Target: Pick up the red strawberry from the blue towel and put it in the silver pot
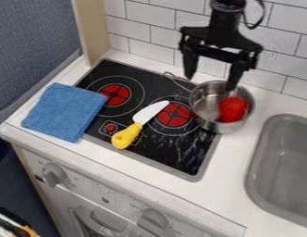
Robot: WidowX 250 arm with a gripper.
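White subway tiles (pixel 146 16) are backing the white countertop (pixel 236 185), and a blue-grey partition (pixel 32 41) is standing beside a wooden panel (pixel 92 30).

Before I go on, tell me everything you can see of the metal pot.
The pot is round, silver and shiny like steel, open at the top, with a thin wire handle at its back left. It stands upright on the right side of the black cooktop, overhanging the white counter. A red thing lies inside, toward the right. The open gripper hangs over its back rim; whether a fingertip touches it, I can't tell.
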